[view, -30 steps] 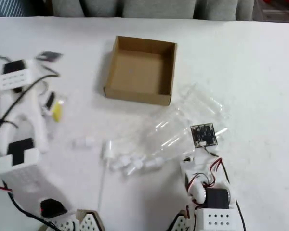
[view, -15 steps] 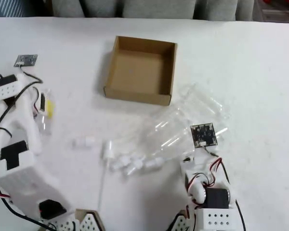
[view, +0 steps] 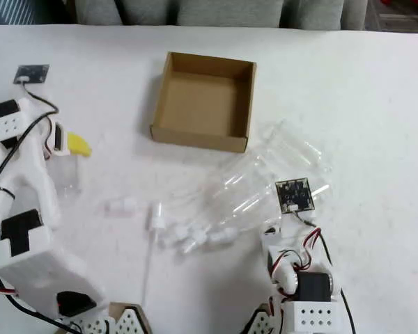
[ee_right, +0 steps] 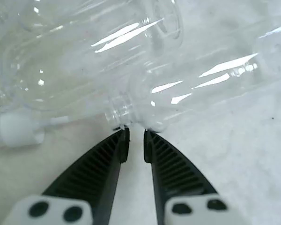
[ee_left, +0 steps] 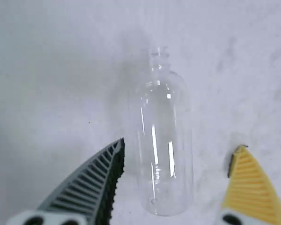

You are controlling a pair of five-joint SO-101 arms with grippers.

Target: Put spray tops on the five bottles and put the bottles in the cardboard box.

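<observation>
A clear bottle (ee_left: pixel 164 140) without a top lies on the white table, its base between the fingers of my open left gripper (ee_left: pixel 180 146). Neither the grey finger (ee_left: pixel 96 185) nor the yellow finger (ee_left: pixel 246 187) touches it. From above, this bottle (view: pixel 68 174) and the left gripper (view: pixel 67 149) are at the table's left side. My right gripper (ee_right: pixel 136 136) is slightly open and empty, its tips just short of the neck of one bottle (ee_right: pixel 119 115) in the pile of clear bottles (view: pixel 265 174). The cardboard box (view: pixel 203 101) stands empty at the centre back.
White spray tops (view: pixel 188 236) lie loose left of the pile. One top (view: pixel 153 214) has a long thin tube running toward the front edge, and another top (view: pixel 122 206) lies further left. The right arm's base (view: pixel 303 285) is at the front right.
My left arm has swung away from the table's middle, and its yellow finger has spread away from the bottle, which now lies free. The right arm has not moved.
</observation>
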